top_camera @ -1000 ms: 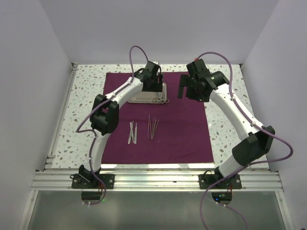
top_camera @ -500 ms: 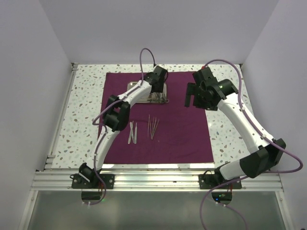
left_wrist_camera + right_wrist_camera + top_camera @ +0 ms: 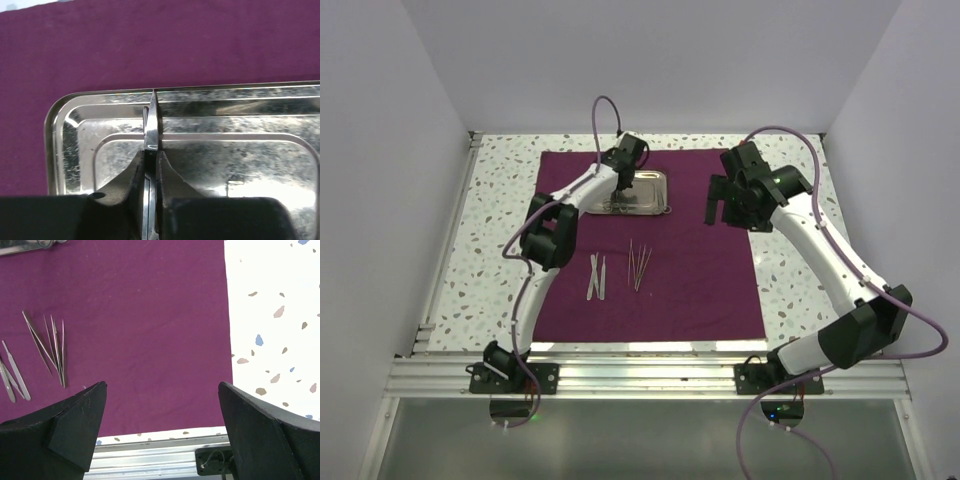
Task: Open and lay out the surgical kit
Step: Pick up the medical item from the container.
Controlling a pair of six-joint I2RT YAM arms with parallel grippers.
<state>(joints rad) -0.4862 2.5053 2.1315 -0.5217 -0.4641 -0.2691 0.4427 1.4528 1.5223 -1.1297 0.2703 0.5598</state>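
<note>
My left pincer (image 3: 151, 159) is pinched together on a slim steel instrument (image 3: 151, 120). Its tip points out over the steel tray (image 3: 240, 150), but I cannot tell whether it touches. The tray lies on the purple cloth (image 3: 700, 280), near its far edge. My right pincer (image 3: 162, 410) hangs to the right of the tray, fingers spread wide with nothing between them. Nearer than the tray, the thin probes (image 3: 638, 265) and the tweezers (image 3: 597, 277) lie just beside each other on the cloth, apart from both arms. The speckled table (image 3: 500, 200) shows around the cloth.

speckled white table (image 3: 500, 240), purple cloth wrap (image 3: 710, 280) spread flat on it
</note>
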